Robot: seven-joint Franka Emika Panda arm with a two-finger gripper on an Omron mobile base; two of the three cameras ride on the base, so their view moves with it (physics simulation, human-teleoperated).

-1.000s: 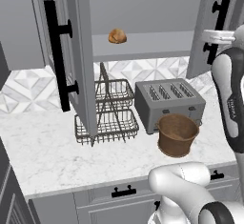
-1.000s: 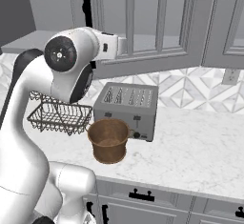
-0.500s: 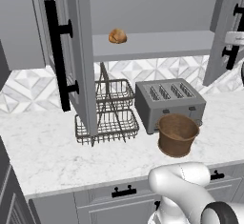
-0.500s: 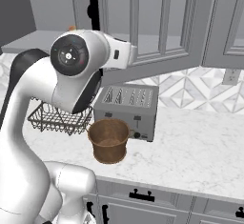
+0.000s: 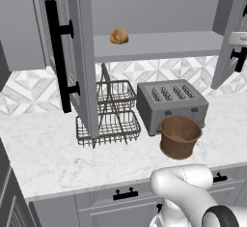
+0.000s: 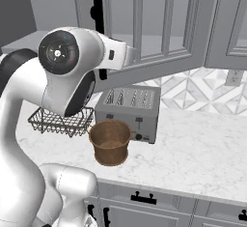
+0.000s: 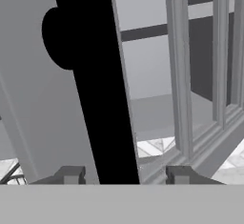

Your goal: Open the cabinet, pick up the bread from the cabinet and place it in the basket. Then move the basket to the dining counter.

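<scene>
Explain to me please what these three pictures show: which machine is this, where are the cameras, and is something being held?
This is a white robot arm in a rendered kitchen. Two cameras sit on its base, behind it to the left and to the right. The third sits on its hand, and shows the two grey fingers standing either side of the long black bar handle of the open grey glass-panel cabinet door, not pressing on it. Nothing is carried. On the cabinet shelf lies a small golden-brown bread roll. On the white marble counter stand a round brown woven basket, a grey toaster and a black wire rack.
</scene>
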